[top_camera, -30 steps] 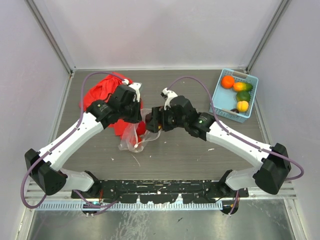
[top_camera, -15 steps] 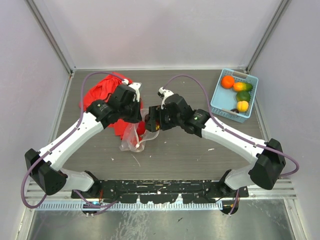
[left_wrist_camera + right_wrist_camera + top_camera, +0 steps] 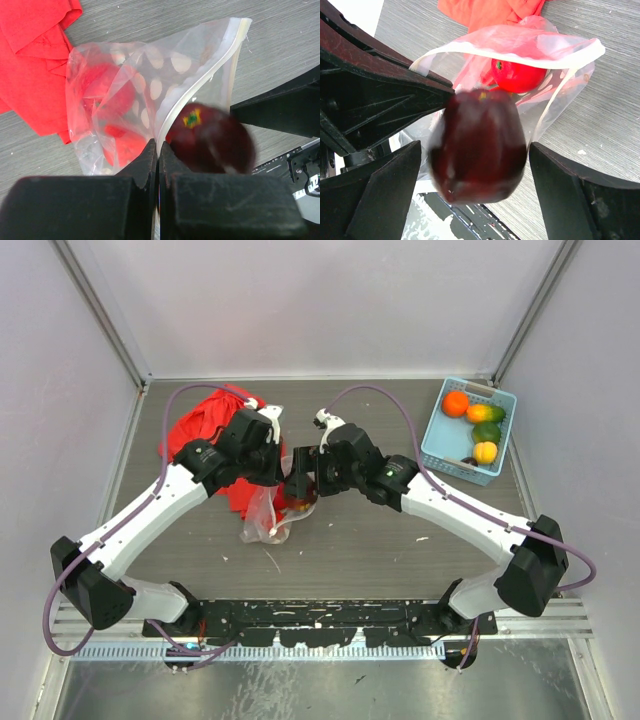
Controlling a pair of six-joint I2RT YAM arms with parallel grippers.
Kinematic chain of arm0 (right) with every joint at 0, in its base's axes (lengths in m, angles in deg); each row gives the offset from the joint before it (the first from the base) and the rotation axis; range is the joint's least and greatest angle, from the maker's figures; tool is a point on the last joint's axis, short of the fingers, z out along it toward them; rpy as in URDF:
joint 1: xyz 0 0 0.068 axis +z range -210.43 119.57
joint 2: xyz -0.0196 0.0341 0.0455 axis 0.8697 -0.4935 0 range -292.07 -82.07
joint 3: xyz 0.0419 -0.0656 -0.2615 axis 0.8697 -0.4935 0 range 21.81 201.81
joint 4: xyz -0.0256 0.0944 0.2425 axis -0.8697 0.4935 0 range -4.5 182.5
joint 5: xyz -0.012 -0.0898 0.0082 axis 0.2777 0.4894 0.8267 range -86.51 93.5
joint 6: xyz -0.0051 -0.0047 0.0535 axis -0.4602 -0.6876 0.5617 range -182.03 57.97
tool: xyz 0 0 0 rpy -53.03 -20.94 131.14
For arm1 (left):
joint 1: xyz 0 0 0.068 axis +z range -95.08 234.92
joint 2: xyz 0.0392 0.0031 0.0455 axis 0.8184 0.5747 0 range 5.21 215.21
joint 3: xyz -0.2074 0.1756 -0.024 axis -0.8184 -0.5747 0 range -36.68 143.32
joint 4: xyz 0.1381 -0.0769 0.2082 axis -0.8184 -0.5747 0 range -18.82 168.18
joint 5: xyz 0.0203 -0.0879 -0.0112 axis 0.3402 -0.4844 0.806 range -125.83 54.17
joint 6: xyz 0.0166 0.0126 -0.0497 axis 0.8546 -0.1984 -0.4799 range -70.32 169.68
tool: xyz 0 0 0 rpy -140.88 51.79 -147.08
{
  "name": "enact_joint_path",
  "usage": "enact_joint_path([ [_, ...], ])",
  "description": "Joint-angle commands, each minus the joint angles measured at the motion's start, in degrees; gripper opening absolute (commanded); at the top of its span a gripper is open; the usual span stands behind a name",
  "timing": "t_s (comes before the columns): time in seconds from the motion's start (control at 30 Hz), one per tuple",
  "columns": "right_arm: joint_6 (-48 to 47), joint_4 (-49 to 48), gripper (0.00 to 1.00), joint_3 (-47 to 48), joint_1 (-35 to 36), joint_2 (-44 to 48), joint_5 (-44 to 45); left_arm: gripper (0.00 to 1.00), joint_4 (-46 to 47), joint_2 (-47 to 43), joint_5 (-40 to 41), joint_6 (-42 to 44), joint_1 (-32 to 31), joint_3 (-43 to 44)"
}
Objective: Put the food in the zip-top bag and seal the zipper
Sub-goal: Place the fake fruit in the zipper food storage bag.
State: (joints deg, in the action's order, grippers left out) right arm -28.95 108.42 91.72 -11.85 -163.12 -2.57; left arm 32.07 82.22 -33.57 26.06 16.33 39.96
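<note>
The zip-top bag [image 3: 262,518] lies left of centre, its mouth held up and open. My left gripper [image 3: 158,147] is shut on the bag's rim by the zipper [image 3: 197,87]. A red food piece [image 3: 517,76] lies inside the bag [image 3: 555,100]. A dark red food piece [image 3: 480,145], blurred, hangs loose at the bag's mouth between the spread fingers of my right gripper [image 3: 475,150], with a gap on each side. In the left wrist view the same dark piece [image 3: 212,140] sits right at the zipper edge. More food [image 3: 478,425] is in the basket.
A light blue basket [image 3: 440,445] at the back right holds an orange, a yellow and green pieces. A red cloth [image 3: 205,425] lies bunched behind the bag, under my left arm. Both arms meet over the bag at the table's middle.
My right gripper has shifted slightly left over the bag's mouth and spread its fingers wider. The dark red piece has come loose from them. The left gripper has kept its hold.
</note>
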Motion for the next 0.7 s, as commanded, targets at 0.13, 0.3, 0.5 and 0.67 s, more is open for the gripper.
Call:
enact_joint_path([
  [0.13,2.0,-0.96,0.94,3.03,0.29,-0.15,1.41,0.0,0.68,-0.11,0.21,-1.07,0.87,1.3],
  [0.3,1.79,-1.27,0.94,3.1,0.29,0.86,2.41,0.0,0.1,0.37,0.12,-1.35,1.22,1.65],
  [0.5,0.15,-0.12,0.93,3.92,0.29,3.78,4.75,0.0,0.05,0.43,-0.5,-1.64,1.57,1.65],
  [0.67,-0.68,4.26,0.88,3.97,0.29,4.67,7.81,0.0,0.05,0.53,-0.71,-1.7,1.75,1.63],
])
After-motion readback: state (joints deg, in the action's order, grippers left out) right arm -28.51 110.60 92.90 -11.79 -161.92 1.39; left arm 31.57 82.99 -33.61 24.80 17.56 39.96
